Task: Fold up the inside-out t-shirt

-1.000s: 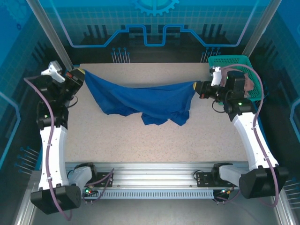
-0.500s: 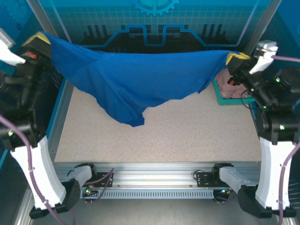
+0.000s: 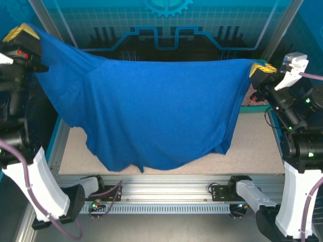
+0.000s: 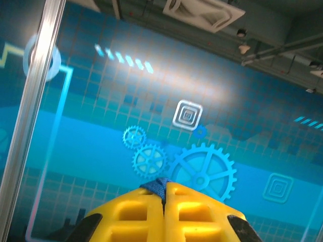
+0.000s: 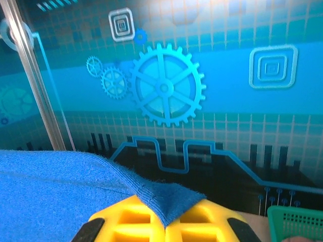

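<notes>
While the left end effector (image 3: 21, 33) and right end effector (image 3: 260, 68) pinch the inside-out t-shirt (image 3: 151, 111) spread aloft, laying it flat seems next.

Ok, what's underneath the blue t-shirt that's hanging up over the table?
Below the hanging royal-blue cotton t-shirt, speckled beige tabletop shows at its right and left sides. The table's middle is covered by the cloth, so whatever lies there cannot be seen.
</notes>
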Controlling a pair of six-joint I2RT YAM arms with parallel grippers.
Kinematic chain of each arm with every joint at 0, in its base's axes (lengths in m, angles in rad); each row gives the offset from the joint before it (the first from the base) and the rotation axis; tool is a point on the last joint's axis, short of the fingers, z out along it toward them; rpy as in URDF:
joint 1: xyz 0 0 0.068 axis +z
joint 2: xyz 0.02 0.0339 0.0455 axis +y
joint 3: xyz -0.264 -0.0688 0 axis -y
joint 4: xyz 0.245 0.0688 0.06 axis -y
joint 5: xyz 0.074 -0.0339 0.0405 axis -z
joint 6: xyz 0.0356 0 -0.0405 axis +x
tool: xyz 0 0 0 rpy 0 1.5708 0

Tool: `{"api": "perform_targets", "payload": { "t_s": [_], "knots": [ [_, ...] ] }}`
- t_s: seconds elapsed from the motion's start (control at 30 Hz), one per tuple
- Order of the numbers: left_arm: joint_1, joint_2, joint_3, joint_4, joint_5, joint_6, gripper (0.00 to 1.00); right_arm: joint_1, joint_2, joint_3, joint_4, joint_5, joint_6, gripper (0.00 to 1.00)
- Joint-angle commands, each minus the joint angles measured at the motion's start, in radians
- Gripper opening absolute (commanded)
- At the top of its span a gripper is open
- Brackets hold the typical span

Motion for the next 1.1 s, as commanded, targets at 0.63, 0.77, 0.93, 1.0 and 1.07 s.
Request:
{"api": "perform_targets", "payload": {
  "t_s": [0.63,0.77,0.93,1.0,1.07],
  "knots": [
    [0.003,0.047,-0.003,0.097,0.088,-0.052,0.00,0.068,0.074,-0.024,0.075,0.008,-0.011,0.00],
    [0.003,-0.060,-0.019,0.098,0.059,-0.027,0.00,0.072,-0.026,-0.032,0.066,0.007,-0.010,0.00],
    [0.003,-0.149,-0.034,0.130,0.028,-0.015,0.00,0.073,-0.110,-0.023,0.058,0.025,-0.011,0.00],
    [0.003,-0.140,-0.028,0.138,0.019,-0.013,0.00,0.073,-0.117,-0.017,0.058,0.034,-0.014,0.00],
    [0.002,-0.111,-0.028,0.147,0.017,-0.016,0.00,0.073,-0.111,-0.015,0.065,0.041,-0.016,0.00]
  ]
}}
